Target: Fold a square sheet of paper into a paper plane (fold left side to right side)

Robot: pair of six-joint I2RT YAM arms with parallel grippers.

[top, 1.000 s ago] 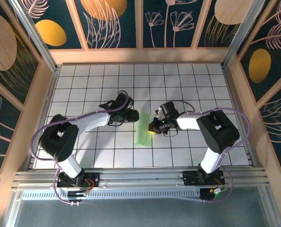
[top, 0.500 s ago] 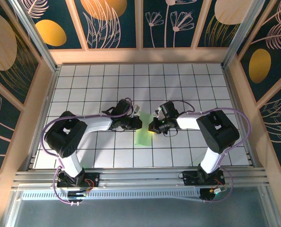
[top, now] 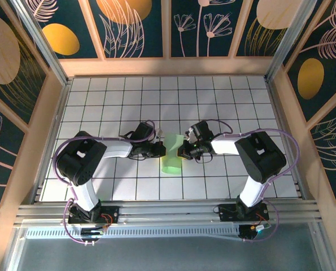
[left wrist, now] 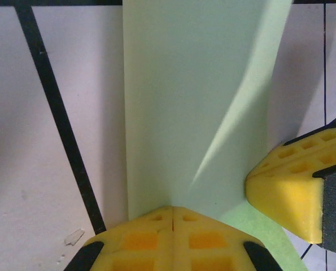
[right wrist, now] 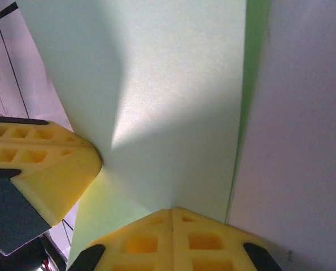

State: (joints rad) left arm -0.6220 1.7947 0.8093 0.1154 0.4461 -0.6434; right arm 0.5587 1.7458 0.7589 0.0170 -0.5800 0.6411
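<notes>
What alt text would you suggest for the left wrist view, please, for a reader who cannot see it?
Closed yellow fingertips of the left gripper pinch the near edge of a pale green paper sheet that stretches up the frame over a white tiled table. The right gripper sits at the paper's right edge.

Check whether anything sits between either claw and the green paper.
Nothing visible does. The left claw is shut on the left edge of the green paper, and the right claw is shut on its right edge, with the pads directly on the sheet. Around them lies bare tiled table.
</notes>
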